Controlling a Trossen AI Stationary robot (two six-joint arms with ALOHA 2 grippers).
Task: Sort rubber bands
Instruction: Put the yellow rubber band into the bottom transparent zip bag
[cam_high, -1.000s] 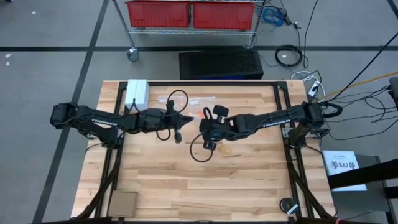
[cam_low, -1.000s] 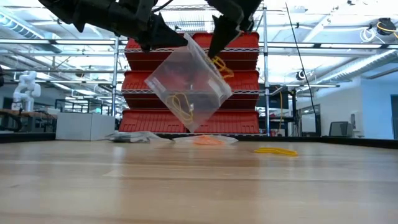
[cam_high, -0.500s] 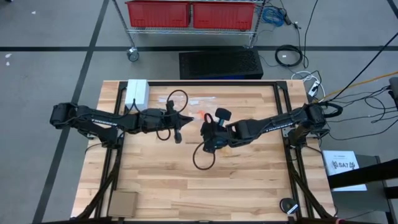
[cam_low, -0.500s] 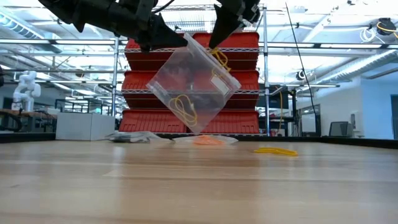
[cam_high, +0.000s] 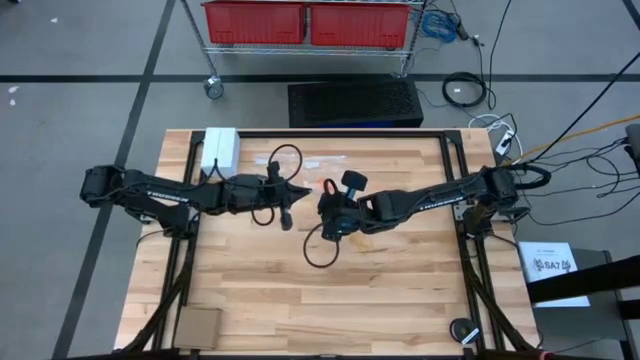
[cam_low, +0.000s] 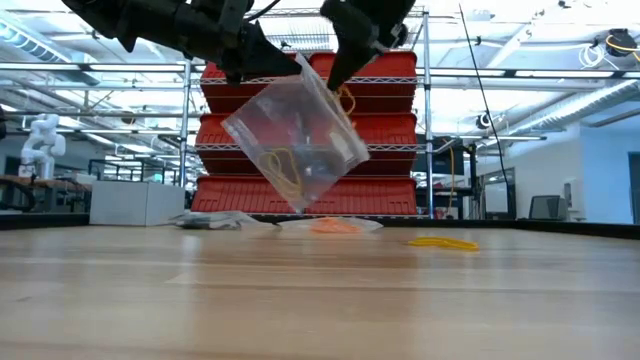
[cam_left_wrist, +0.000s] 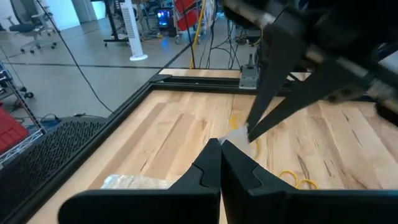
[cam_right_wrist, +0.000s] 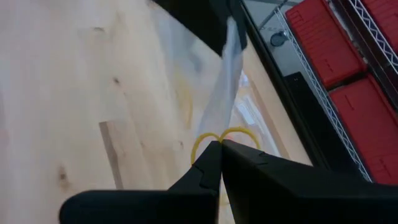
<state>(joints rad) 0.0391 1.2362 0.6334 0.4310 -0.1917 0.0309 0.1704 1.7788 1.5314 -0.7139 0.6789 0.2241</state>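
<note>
Yellow rubber band (cam_right_wrist: 225, 138) is pinched in the right gripper (cam_right_wrist: 219, 149), fingers pressed together on it, loop poking out right at the tips, just beside the edge of the clear bag (cam_low: 296, 140). Bag hangs in the air above the table (cam_low: 320, 300), tilted, w/ at least one more yellow band (cam_low: 283, 168) lying inside near its lower corner. Left gripper (cam_low: 262, 55) holds the bag's upper corner, fingers shut on the plastic; right gripper meets the bag at the opposite upper edge, so both tips are at the bag, close together, over the table's middle in the high view.

Beyond the bag, toward the far edge of the table: a small orange heap (cam_low: 336, 226), prob. orange bands, and to its side more yellow bands (cam_low: 443, 242) lying flat on the wood. Another clear bag (cam_low: 212, 221) lies flat farther along the far edge, contents can't be made out.

Progress, as a judgement: partway. One yellow in the bag, one at the mouth, not yet dropped in as far as I can tell. Left to do: release that band inside, fetch the loose yellows; the orange heap is already in a separate bag. No black or tan bands made out.
</note>
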